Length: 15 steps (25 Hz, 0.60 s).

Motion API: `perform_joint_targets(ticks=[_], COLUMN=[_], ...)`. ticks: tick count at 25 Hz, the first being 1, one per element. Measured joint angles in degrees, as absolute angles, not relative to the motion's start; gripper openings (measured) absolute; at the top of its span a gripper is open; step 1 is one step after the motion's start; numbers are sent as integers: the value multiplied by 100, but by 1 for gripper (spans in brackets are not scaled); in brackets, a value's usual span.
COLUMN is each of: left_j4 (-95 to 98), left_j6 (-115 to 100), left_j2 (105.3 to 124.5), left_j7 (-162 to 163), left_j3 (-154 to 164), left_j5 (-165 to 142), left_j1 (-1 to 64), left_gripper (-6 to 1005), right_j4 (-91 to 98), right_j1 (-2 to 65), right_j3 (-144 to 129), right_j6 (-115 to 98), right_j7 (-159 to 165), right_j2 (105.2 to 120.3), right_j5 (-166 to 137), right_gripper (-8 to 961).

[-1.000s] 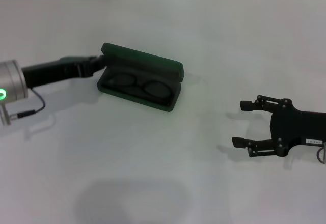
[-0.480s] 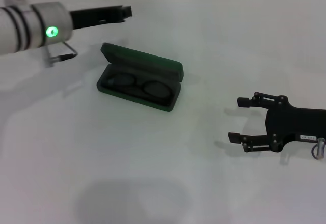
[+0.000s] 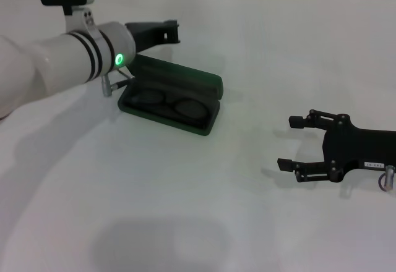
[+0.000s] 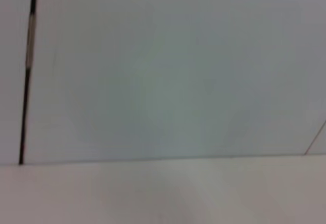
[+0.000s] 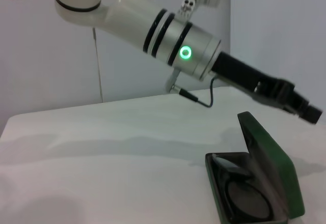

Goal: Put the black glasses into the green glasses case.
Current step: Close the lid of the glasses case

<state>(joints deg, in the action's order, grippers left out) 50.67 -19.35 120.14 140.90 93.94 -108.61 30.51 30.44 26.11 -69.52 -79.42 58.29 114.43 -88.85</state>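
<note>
Since a second ago the left arm has swung away from the case's left end and now hangs over its back edge, while the right pincer barely budged. So the glasses [image 3: 164,106] are already lying lenses-up in the tray of the case [image 3: 210,119], whose lid stands open on the counter [image 3: 185,210]. Looks like the placing is done to me.

What could still go wrong: the left pincer [image 3: 168,29] hovers just above and behind the raised lid, so a careless dip could knock the lid shut or shove the case across the counter. Can't tell if its fingers are apart or together. The right pincer [image 3: 292,143] sits well off to the case's right, spread wide, holding nothing, fingers pointing back toward the case.
</note>
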Motion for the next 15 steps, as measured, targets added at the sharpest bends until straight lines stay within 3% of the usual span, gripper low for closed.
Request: perform_joint_targets(ticks=[15], left_j4=[4930], left_j6=[-2102], left_j2=[11986], left_j7=[14069], left_j3=[9423], left_j5=[-10878], left_j1=[3028], left_gripper=[0], right_j4=[3016], right_j1=[2671], right_j3=[-6985], right_j6=[-7941], right_j7=[5827], right_j2=[11459], right_j5=[-8886], right_gripper=[883])
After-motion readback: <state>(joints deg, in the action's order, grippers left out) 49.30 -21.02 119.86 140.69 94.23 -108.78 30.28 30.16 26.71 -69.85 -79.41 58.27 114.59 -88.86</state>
